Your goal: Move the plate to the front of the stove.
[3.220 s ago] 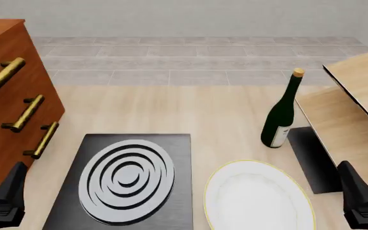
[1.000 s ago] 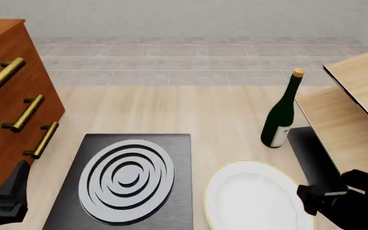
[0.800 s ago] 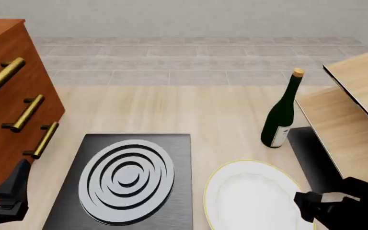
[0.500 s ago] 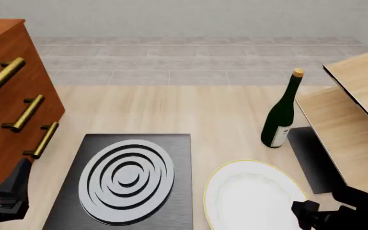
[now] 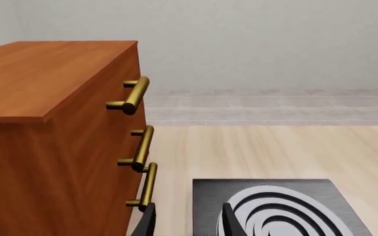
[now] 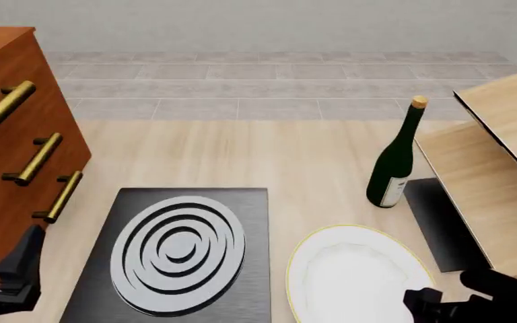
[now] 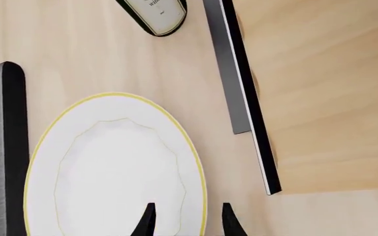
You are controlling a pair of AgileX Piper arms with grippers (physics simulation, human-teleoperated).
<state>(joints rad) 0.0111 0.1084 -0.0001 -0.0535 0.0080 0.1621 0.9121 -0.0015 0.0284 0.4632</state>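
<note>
Fingers (image 7: 148, 219) of the right gripper (image 7: 185, 221) stand spread apart over the near right rim of the plate (image 7: 110, 167), one tip above the white surface and the other just outside the gold edge; whether they touch it cannot be told. On the table (image 6: 268, 158), the plate lies flat just right of the stove (image 6: 180, 249), with the wine bottle (image 6: 396, 158) upright beyond it beside a dark flat panel (image 6: 438, 222). Parted and empty, the left gripper (image 5: 187, 221) hangs between the wooden drawer cabinet (image 5: 51, 132) and the stove's left edge
</note>
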